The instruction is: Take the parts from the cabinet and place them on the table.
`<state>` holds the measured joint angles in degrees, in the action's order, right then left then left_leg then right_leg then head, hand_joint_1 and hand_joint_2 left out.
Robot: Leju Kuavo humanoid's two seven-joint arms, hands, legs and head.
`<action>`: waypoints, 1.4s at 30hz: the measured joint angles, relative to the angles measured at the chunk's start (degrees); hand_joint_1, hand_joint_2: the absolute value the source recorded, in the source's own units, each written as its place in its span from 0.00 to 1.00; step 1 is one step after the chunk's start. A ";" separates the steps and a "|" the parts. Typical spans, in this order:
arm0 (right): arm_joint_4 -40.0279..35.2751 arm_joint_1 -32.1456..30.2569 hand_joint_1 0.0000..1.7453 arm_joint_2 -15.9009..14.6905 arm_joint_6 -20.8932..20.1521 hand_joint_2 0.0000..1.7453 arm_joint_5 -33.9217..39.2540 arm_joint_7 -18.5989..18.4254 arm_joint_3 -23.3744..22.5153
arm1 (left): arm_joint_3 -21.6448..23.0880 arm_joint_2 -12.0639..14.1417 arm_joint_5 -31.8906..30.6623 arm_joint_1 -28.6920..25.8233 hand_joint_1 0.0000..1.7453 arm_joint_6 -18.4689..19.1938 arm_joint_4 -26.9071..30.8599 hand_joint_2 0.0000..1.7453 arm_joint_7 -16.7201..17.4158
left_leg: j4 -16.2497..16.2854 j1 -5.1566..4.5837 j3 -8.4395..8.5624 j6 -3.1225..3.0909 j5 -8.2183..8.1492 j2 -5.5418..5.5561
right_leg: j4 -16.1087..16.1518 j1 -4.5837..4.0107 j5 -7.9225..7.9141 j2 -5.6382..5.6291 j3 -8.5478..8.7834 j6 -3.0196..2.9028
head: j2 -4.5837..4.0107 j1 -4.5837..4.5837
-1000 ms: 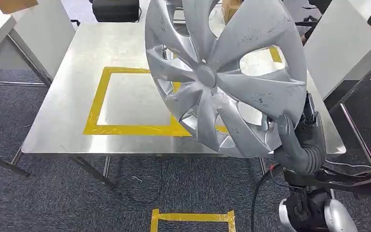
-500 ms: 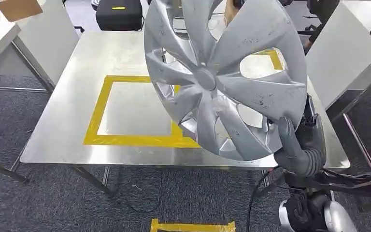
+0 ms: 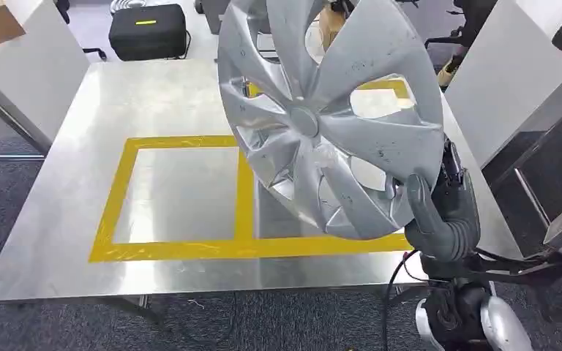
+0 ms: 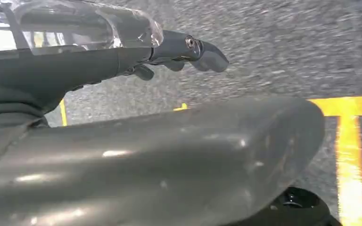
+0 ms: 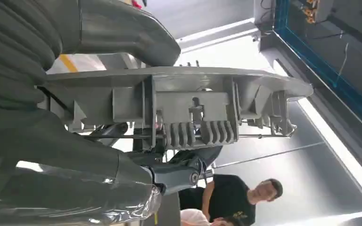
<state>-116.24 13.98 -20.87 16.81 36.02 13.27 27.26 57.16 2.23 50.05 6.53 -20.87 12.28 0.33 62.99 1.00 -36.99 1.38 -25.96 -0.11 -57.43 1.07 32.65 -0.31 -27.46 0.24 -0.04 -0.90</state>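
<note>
A large silver wheel cover stands almost upright in the air over the right part of the steel table. My right hand grips its lower right rim, thumb on the front face. In the right wrist view the cover's ribbed back edge lies between the thumb and the dark fingers. My left hand hangs over grey carpet, its fingers stretched out with nothing in them.
Yellow tape marks two boxes on the table. A black case lies on the floor behind it. White tables stand at the left and right. Two people are near, seen in the right wrist view.
The camera has come closer to the table, which now lies lower and larger in the picture. The wheel cover stays in my right hand, over the table's right side.
</note>
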 joint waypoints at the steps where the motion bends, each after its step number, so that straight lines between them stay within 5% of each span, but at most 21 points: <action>1: 0.06 -0.14 1.00 0.00 -0.02 1.00 -0.02 0.00 0.00 | 0.00 0.00 0.00 -0.30 0.00 0.00 0.00 0.00 0.04 | 1.69 -0.30 0.09 -0.25 -0.35 -0.20 | 0.79 -0.01 0.40 -0.17 0.04 0.36 | -0.02 0.07; 2: 0.20 0.04 1.00 0.00 -0.02 1.00 0.07 0.07 0.04 | 0.00 0.02 -0.02 -0.46 0.00 0.00 0.00 0.00 0.04 | 0.55 -0.56 0.40 -0.63 0.07 -0.31 | 0.54 -0.15 0.46 -0.27 0.55 0.83 | 0.00 0.07; 5: 0.15 0.16 1.00 0.00 0.00 1.00 0.00 0.07 -0.04 | 0.00 -0.02 -0.04 -0.23 0.00 0.04 0.00 0.00 0.11 | -2.21 -0.61 2.22 -1.74 -3.10 -0.39 | 0.83 -0.16 0.31 -0.16 0.74 1.33 | 0.00 -0.09; 7: 0.22 0.27 1.00 -0.04 0.00 1.00 0.02 0.04 -0.11 | 0.00 0.11 -0.07 -0.13 0.00 0.04 0.02 0.00 0.07 | -5.24 -0.08 4.94 -2.46 -4.72 0.03 | -3.51 -0.11 0.06 0.12 -1.64 1.80 | 0.00 0.46; 10: 0.66 0.18 1.00 0.00 -0.02 1.00 0.02 0.04 0.00 | 0.02 0.13 -0.07 -1.00 0.00 0.02 -0.02 0.00 0.09 | -6.61 -0.35 8.63 -3.05 -6.04 -0.15 | -13.72 -0.12 4.23 0.15 -7.91 2.45 | 0.00 1.03; 12: 0.98 0.06 1.00 0.00 0.04 1.00 0.04 0.04 0.00 | 0.02 0.07 -0.07 -1.26 0.00 0.04 -0.02 0.00 0.00 | -7.20 -0.67 11.16 -3.02 -7.11 -0.21 | -14.91 -0.27 5.34 0.15 -10.63 2.08 | 0.00 1.20; 13: 1.05 -0.02 1.00 0.00 0.31 1.00 -0.02 0.04 0.00 | 0.04 -0.02 -0.09 -1.17 0.00 0.04 -0.02 0.00 -0.15 | -7.38 -0.75 12.22 -2.97 -7.60 -0.23 | -12.69 -0.42 1.72 0.14 -11.15 1.75 | 0.00 1.31; 15: 1.07 -0.01 1.00 0.00 1.05 1.00 -0.07 0.04 -0.07 | 0.02 -0.02 -0.22 -0.74 0.00 0.02 0.00 0.00 -0.35 | -7.42 -1.35 14.50 -2.95 -9.18 0.04 | -3.72 -0.85 -10.57 -0.06 -11.02 0.74 | 0.00 1.70; 16: 1.16 -0.15 1.00 0.04 1.42 1.00 0.00 0.07 -0.11 | 0.02 -0.13 -0.24 -0.83 0.00 0.02 0.00 0.00 -0.35 | -7.87 -1.25 14.37 -2.82 -9.50 0.16 | -5.13 -1.13 -10.50 -0.44 -11.26 -0.02 | 0.00 1.51; 17: 1.18 -0.57 1.00 0.09 1.51 1.00 -0.07 0.26 -0.11 | 0.04 -0.29 -0.31 -0.51 0.00 0.00 -0.02 0.00 -0.33 | -7.52 -1.24 14.21 -2.54 -9.66 0.03 | -5.38 -1.52 -12.39 -0.51 -11.74 -1.23 | 0.00 0.92; 18: 1.05 -0.76 1.00 0.07 1.57 1.00 0.00 0.28 -0.15 | 0.07 -0.35 -0.37 -0.48 0.00 -0.04 0.00 0.00 -0.33 | -7.66 -0.60 13.83 -2.20 -9.11 -0.09 | -5.76 -1.76 -12.51 -0.40 -11.95 -1.64 | 0.00 1.51; 25: 0.33 -0.70 1.00 0.02 2.21 1.00 -0.50 0.66 -1.09 | 0.11 -1.01 -0.46 -0.09 0.00 0.04 0.04 0.00 -0.33 | -7.67 -0.49 14.06 -1.70 -8.47 0.04 | -5.74 -1.90 -12.98 -0.46 -11.97 -1.65 | 0.00 1.60; 28: 0.11 -0.67 1.00 0.00 6.19 1.00 -6.53 -0.42 -1.22 | 0.13 -0.98 -0.57 -0.09 0.00 0.02 0.04 0.00 -0.33 | -7.70 -0.51 14.00 -1.66 -8.50 0.21 | -5.81 -1.88 -12.94 -0.46 -11.99 -1.67 | 0.00 1.62; 31: -0.20 0.04 1.00 -0.29 16.01 1.00 -25.86 -8.91 -1.36 | 0.20 -1.07 -0.81 -0.04 0.00 -0.04 0.04 0.00 -0.35 | -8.36 -0.46 14.28 -0.33 -9.39 0.30 | -5.83 -1.88 -12.59 -0.44 -12.04 -2.20 | 0.00 1.62; 34: -0.07 0.58 1.00 -0.81 21.94 1.00 -41.87 -17.79 -1.49 | 0.22 -1.29 -0.83 -0.09 0.00 -0.18 0.04 0.00 -0.50 | -8.39 -0.59 14.29 -0.38 -9.59 0.27 | -5.82 -1.75 -12.40 -0.32 -12.00 -3.10 | 0.00 1.71; 42: 0.50 1.44 1.00 -1.16 22.45 1.00 -45.99 -20.31 -1.93 | 0.24 -1.51 -1.22 0.05 0.00 -0.13 0.04 0.00 -1.33 | -8.37 -0.88 14.45 -0.45 -9.54 -0.02 | -5.73 -1.74 -12.68 -0.26 -11.96 -3.38 | 0.00 1.73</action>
<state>-115.73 15.42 -22.03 39.26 -9.97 -7.04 25.33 57.40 0.72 48.83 6.58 -21.00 12.33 -1.01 54.62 0.12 -22.54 0.92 -35.50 -0.12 -63.16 -0.67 19.97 -0.57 -39.42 -3.13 -0.04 0.83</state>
